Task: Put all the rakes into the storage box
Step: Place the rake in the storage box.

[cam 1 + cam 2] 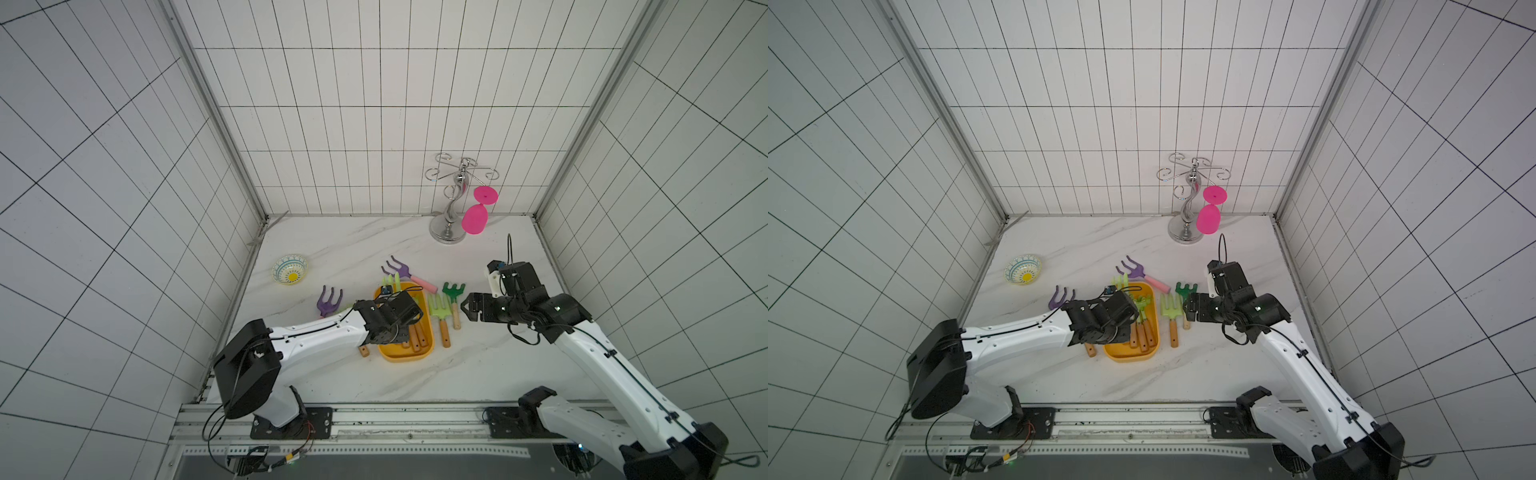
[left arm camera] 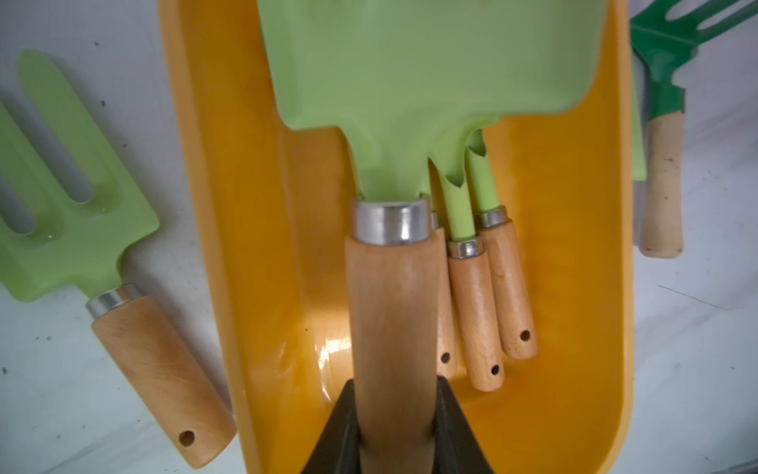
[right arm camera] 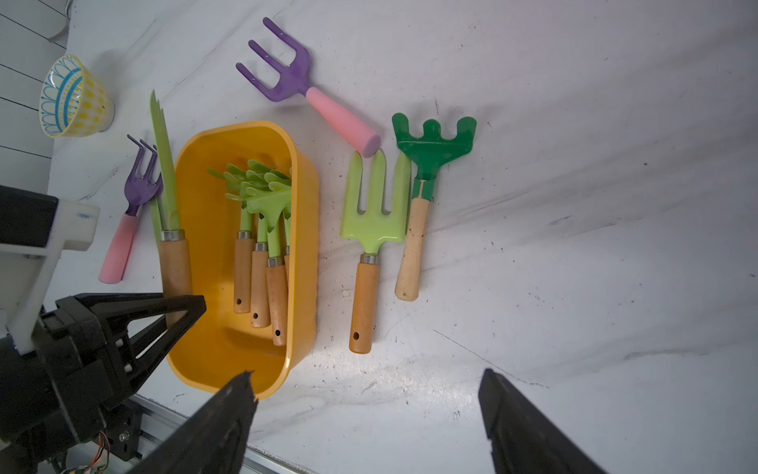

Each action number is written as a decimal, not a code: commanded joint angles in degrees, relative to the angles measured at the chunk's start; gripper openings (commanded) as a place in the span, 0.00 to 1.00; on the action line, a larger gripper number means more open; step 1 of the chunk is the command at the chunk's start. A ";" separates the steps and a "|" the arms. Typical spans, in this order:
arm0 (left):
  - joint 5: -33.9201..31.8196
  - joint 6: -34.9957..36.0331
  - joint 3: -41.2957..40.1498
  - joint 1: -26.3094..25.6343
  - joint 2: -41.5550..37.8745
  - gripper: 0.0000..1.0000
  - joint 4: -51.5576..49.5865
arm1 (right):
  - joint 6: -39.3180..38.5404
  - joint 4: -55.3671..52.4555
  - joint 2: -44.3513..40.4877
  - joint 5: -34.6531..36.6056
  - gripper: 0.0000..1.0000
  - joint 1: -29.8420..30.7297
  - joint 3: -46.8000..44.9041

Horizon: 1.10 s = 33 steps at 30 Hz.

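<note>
Showing the left tool (image 2: 393, 404) clenched on the wooden handle of a light green rake (image 2: 410, 74), whose head reaches over the inside of the yellow storage box (image 2: 590, 287). Several similar rakes (image 3: 262, 197) lie in the box, handles side by side. The right tool (image 3: 367, 385) hangs released and empty over the counter (image 3: 574, 246), near the box. A light green fork (image 3: 371, 213) and a dark green rake (image 3: 430, 143) lie side by side on the counter just beside the box.
</note>
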 commanded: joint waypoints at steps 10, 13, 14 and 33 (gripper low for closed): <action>-3.03 -8.45 7.07 -1.34 10.63 0.08 -8.36 | -4.67 0.63 0.56 -0.86 0.89 -0.40 -3.82; -2.71 -10.16 8.66 -1.78 12.83 0.08 -10.87 | -4.75 0.71 1.02 -0.81 0.89 -0.43 -4.03; -2.71 -10.65 8.88 -2.02 13.09 0.09 -11.58 | -4.75 0.72 1.18 -0.88 0.89 -0.36 -4.07; -8.33 -15.37 15.76 -5.50 8.29 0.57 -21.98 | -5.10 0.94 1.98 -0.79 0.88 -0.30 -4.16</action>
